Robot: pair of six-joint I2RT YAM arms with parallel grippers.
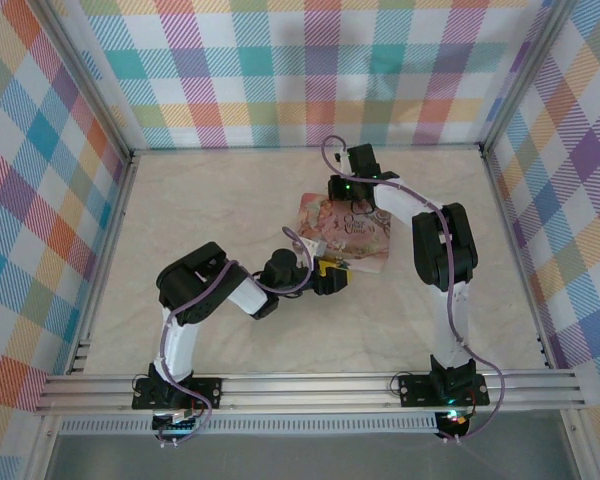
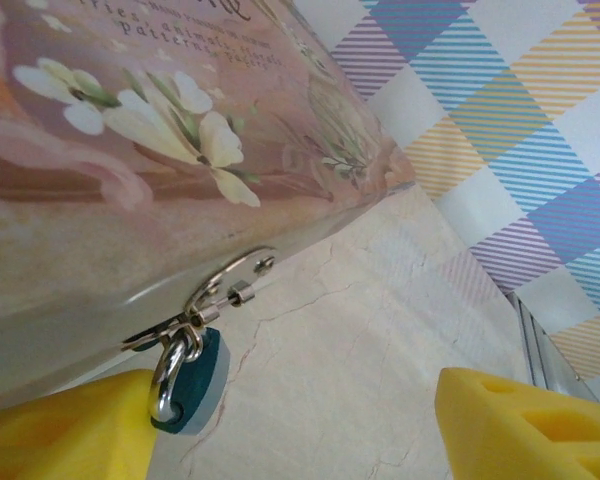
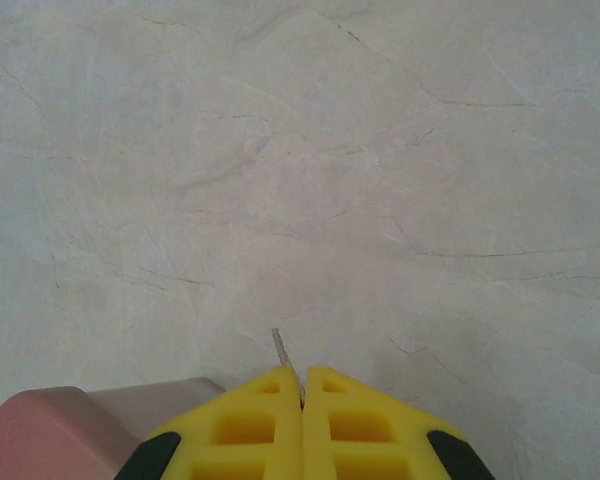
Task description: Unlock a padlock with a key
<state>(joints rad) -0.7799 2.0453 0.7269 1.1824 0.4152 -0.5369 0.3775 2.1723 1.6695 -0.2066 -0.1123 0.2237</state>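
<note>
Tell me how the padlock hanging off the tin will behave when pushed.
The padlock hangs by its shackle from a clasp on the tin, so it will probably swing rather than hold still. It looks small and light, likely easy to twist off-angle. Its smooth body may slip against the left end effector.

Dark lettering, a large cropped title line with smaller lines under it, printed along the top of the pink tin [image 2: 100, 190]; partly blurred and cut off, but some words can be read.

Bright, even, diffuse light; faint soft shadows; fingers [image 2: 65, 432] and tin [image 2: 130, 210] soft-focused in left wrist view.
</note>
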